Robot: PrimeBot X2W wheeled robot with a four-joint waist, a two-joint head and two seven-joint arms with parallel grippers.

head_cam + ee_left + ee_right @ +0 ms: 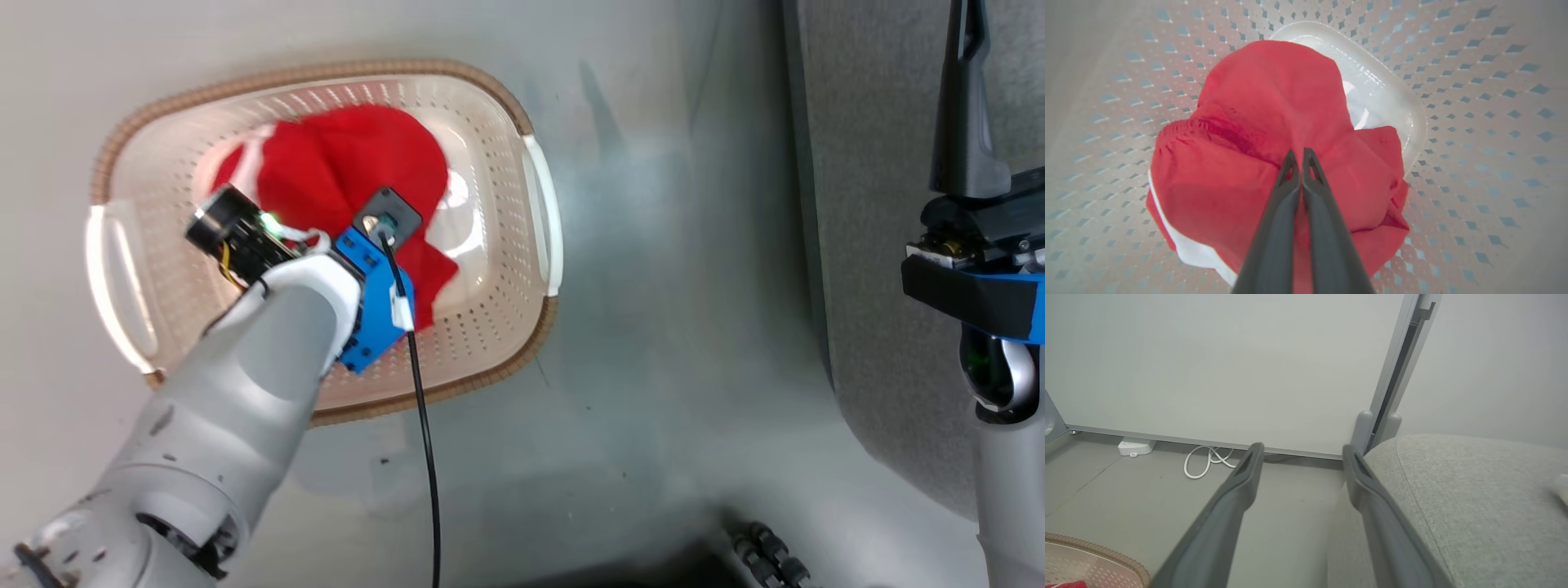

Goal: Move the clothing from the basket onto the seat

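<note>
Clothing: the red clothing [351, 163] lay bunched inside the basket [490, 171], which stood on the floor [653, 343] near the seat [882, 245].
Left pincer: the left pincer [1301, 157] was pressed together on a fold of the clothing, the fabric drawn up toward its tips.
Right pincer: the right pincer [1300, 455] was spread and empty, by the seat's corner.
Done: the grasp looked made, but nothing red lay on the visible seat.
Left: lifting, carrying and releasing. Whether the bundle was one garment or several could not be told.

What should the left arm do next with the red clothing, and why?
Probably lift straight up: the left gripper looks pinched shut on the clothing, which lies inside the basket, below its rim.
</note>
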